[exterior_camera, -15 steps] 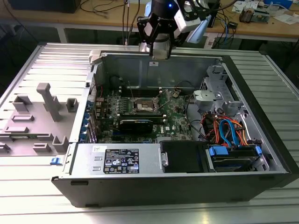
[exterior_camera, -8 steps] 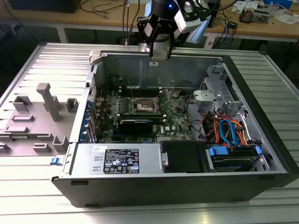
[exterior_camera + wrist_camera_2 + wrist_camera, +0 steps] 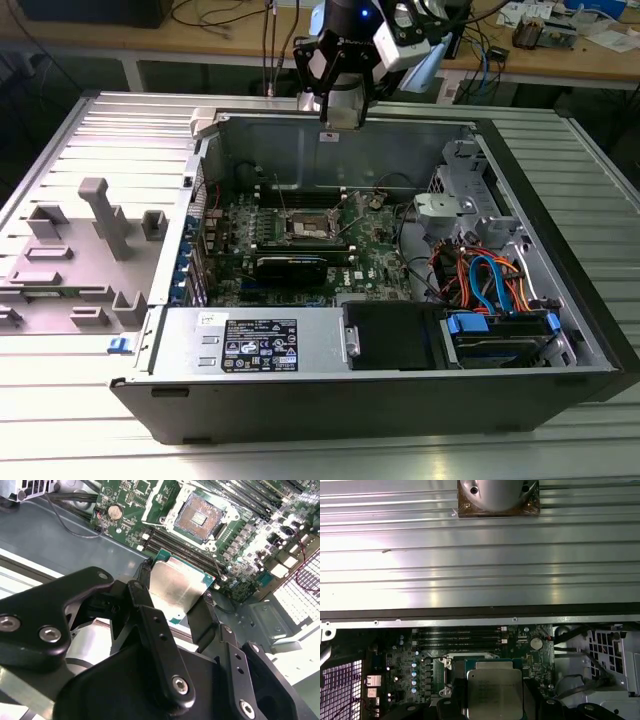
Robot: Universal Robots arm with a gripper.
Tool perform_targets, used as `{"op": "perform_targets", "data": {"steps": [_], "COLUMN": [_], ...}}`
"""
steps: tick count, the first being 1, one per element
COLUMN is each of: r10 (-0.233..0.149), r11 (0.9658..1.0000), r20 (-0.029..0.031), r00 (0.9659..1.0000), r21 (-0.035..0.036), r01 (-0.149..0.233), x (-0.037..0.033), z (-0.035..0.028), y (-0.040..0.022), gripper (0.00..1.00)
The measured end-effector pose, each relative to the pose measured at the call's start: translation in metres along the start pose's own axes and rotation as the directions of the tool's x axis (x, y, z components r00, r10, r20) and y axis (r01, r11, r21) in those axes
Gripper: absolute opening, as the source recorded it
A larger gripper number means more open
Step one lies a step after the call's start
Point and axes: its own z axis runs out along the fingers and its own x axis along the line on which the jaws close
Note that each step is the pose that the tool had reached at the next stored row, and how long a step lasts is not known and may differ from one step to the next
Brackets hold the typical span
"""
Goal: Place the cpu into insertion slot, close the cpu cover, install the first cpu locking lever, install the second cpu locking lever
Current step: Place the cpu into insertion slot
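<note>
Silver-grey and flat, the cpu [image 3: 176,592] is clamped edge to edge between the two black fingers [image 3: 144,580] of the claw [image 3: 175,586]. One finger presses on each of two opposite sides, and the metal top faces the camera in both wrist views. The first wrist view shows the same grip from the other side, with the cpu [image 3: 495,692] held up off the green board [image 3: 407,680].

In the exterior view the claw [image 3: 340,112] hangs above the far wall of the open computer case [image 3: 330,405], which lies on its side on the ribbed metal table [image 3: 320,462]. The insertion slot [image 3: 308,229] sits on the green board [image 3: 375,250] inside the case, lower than the claw and nearer. In the second wrist view the insertion slot [image 3: 197,517] is uncovered, with its field of gold contacts bare inside a metal surround.

A long black card [image 3: 290,266] lies just near of the slot. Orange and blue cables [image 3: 488,278] bunch at the exterior view's right of the case. A grey fixture [image 3: 95,235] with upright posts stands on the table at the exterior view's left.
</note>
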Motion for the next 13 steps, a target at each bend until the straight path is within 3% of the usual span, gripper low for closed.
{"op": "perform_targets", "data": {"steps": [2, 4, 7, 13], "r10": [0.009, 0.061, 0.105, 0.194], "r11": [1.0, 0.9982, 0.9944, 0.981], "r20": [0.0009, 0.0055, 0.0094, 0.0171], "r00": [1.0, 0.9981, 0.9944, 0.9808], "r21": [-0.0001, -0.001, -0.0022, -0.0051], "r01": [-0.009, -0.061, -0.105, -0.194], "x": [0.0, -0.0001, -0.0001, -0.0001], "z": [0.0002, 0.0012, 0.0023, 0.005], "y": [-0.0016, -0.0018, -0.0018, -0.0021], "gripper": [0.54, 0.54, 0.54, 0.54]}}
